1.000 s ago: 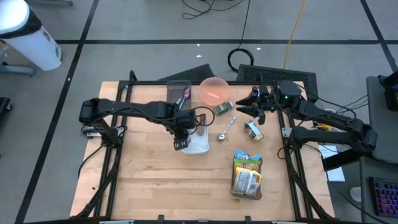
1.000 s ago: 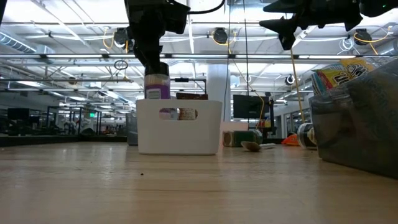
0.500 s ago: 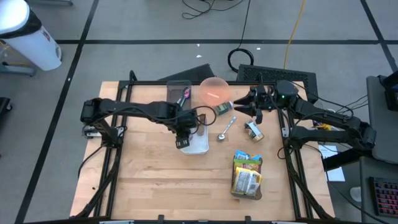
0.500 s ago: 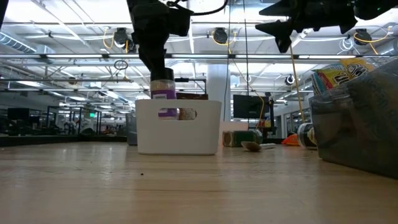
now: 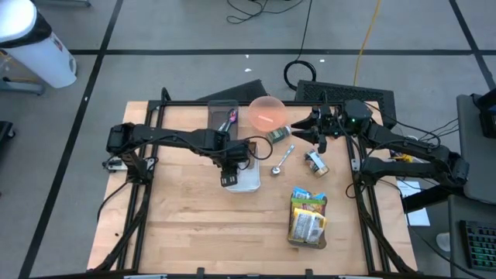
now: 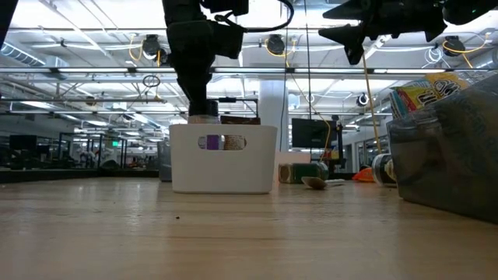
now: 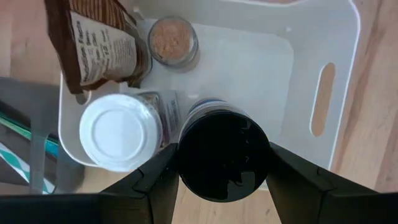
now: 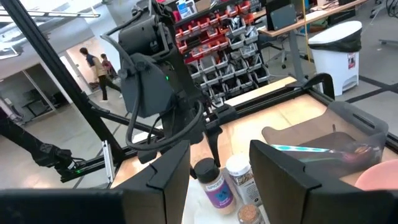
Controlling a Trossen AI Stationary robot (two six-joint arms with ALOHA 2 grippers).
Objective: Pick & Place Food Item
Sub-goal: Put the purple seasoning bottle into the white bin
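Note:
My left gripper (image 5: 227,172) is shut on a jar with a black lid (image 7: 224,163) and a purple label (image 8: 216,188). It holds the jar inside a white bin (image 5: 251,183) at the table's middle. In the low view only the jar's top (image 6: 204,119) shows above the bin's rim (image 6: 224,127). The bin also holds a white-lidded jar (image 7: 120,132), a brown pouch (image 7: 99,43) and a small spice jar (image 7: 174,40). My right gripper (image 5: 308,130) is open and empty, high above the table's far right part, beside a pink bowl (image 5: 267,113). My left gripper pinches the jar at its lid end (image 7: 186,124) between its two fingers (image 7: 155,183), one on each side. The fingers come from above, pointing down. The jar stands upright inside the bin; I cannot tell whether its bottom rests on the bin's floor.
A spoon (image 5: 281,160), a green can (image 5: 279,136) and a lying tin (image 5: 315,163) are right of the bin. A clear container with snack bags (image 5: 308,218) stands near right. A dark container (image 5: 223,115) with utensils stands behind the bin. People walk in the room beyond.
My left gripper has gone down with the jar, still shut on it. The jar was above the bin's rim and is now sunk into the bin, upright, with only its top showing.

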